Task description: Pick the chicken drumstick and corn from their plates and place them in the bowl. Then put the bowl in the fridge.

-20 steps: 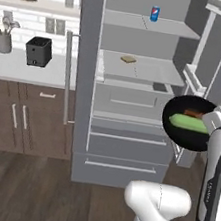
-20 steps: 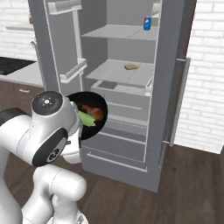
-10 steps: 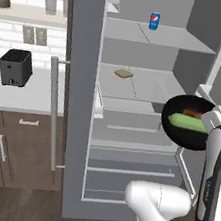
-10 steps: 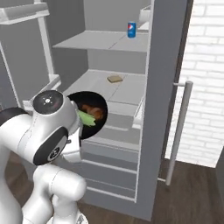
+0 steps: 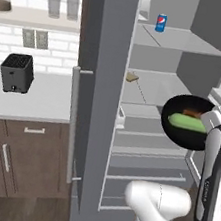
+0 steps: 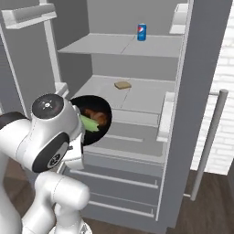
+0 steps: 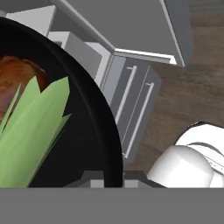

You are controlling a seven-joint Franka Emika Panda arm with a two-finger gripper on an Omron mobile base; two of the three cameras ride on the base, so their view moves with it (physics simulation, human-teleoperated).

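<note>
In the left base view, a black toaster [image 5: 17,72] sits on the pale bench [image 5: 33,101] at about 9 o'clock, with brown cabinets [image 5: 18,161] below. Two glasses [image 5: 62,3] stand on the wall shelf above it. To the right stands the fridge [image 5: 109,82], open, its long bar handle [image 5: 72,124] left of the centre of the frame. On the top shelf at 12 o'clock is a blue can [image 5: 161,23] with a round red, white and blue Pepsi-style logo; its lettering is too small to read. A small tan piece of food [image 5: 132,77] lies on the middle shelf. At 3 o'clock the black bowl [image 5: 179,136] hangs in front of the lower shelves, holding the green corn [image 5: 186,122] and, behind it, the chicken drumstick [image 5: 193,113]. The claw is closed on the bowl's rim, seen in the hand view at the bottom edge [image 7: 111,177]. The right base view shows the bowl [image 6: 101,132] beside the arm's wrist, before the fridge's drawers.
</note>
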